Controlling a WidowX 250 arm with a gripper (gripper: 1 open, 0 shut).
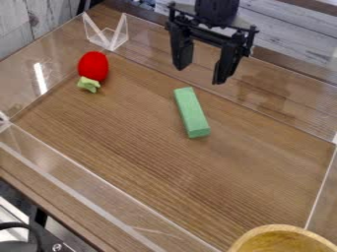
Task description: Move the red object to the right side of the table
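Observation:
The red object, a small rounded toy fruit with a pale green stem end, lies on the table at the far left. My gripper hangs open above the back middle of the table, fingers pointing down, nothing between them. It is well to the right of the red object and just behind the far end of the green block.
A long green rectangular block lies near the table's middle. Low clear acrylic walls border the tabletop. A round yellowish rim shows at the bottom right corner.

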